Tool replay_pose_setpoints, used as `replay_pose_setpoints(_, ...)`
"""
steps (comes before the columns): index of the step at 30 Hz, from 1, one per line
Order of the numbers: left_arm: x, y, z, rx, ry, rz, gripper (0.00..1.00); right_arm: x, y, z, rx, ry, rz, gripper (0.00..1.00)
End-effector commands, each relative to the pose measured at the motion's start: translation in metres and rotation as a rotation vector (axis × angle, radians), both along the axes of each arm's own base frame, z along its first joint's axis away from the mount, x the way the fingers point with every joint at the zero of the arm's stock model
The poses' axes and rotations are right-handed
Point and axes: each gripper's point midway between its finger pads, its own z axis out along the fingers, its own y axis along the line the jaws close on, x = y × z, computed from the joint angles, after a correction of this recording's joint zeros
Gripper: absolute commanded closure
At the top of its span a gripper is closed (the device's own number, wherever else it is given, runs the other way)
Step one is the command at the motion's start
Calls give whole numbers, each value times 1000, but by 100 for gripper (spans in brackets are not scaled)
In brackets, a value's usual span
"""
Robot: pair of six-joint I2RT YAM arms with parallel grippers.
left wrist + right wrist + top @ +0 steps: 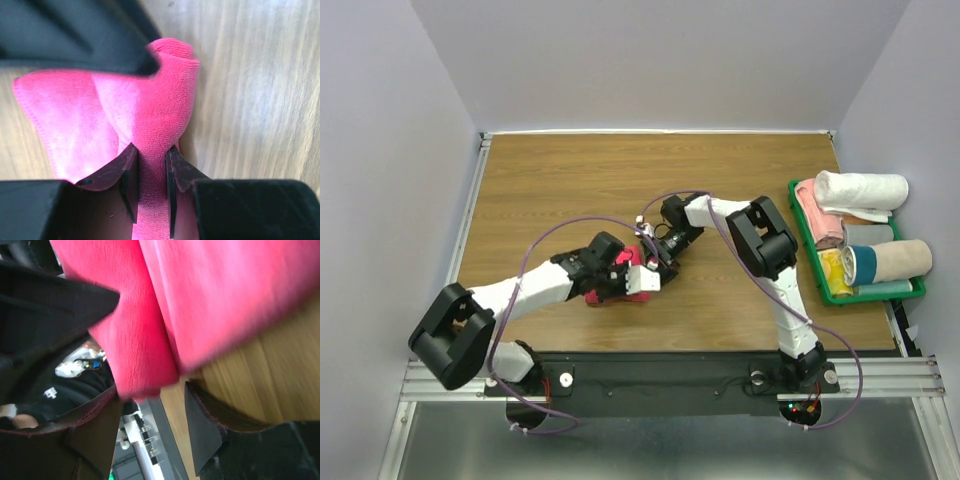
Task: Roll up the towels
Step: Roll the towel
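1. Left gripper (150, 151) is clamped shut on a bunched fold of the pink towel (162, 100). The wrist view shows the cloth squeezed narrow between both fingers.
2. The towel itself sits scrunched up on the wooden table (570, 180), near the front and a bit left of middle, sandwiched between the two grippers. In the top view it's mostly hidden under them.
3. Right gripper (150, 397) comes in from the right. Its jaws are apart, with the end of a towel fold poking between them but not pinched.
4. Far right edge: a green tray (798, 215) holding rolled towels, with a white one (865, 190) on top and a beige one (900, 260) nearer the front.
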Motion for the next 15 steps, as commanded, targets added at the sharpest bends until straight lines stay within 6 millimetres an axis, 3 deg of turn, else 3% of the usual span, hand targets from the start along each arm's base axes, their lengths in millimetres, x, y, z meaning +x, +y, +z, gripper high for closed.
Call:
replay_pose_setpoints(1, -29, 45, -27, 115, 316, 84, 100, 25, -15, 17, 3, -123, -51, 42)
replay_pose_setpoints(5, -32, 49, -36, 103, 493, 93, 100, 62, -37, 52, 59, -203, -157, 36)
replay_pose_setpoints(6, -28, 42, -31, 65, 527, 81, 100, 69, -41, 59, 66, -224, -175, 36)
replay_pose_setpoints(7, -35, 51, -37, 86, 617, 103, 100, 79, -50, 74, 76, -278, -203, 36)
replay_pose_setpoints(10, -27, 44, -30, 10, 709, 36, 100, 90, -62, 91, 80, -380, -246, 35)
replay_pose_setpoints(11, -26, 46, -32, 3, 745, 30, 100, 97, -64, 108, 101, -479, -261, 35)
replay_pose_setpoints(15, -5, 54, -41, -32, 894, 88, 100, 107, -77, 96, 3, -627, -296, 33)
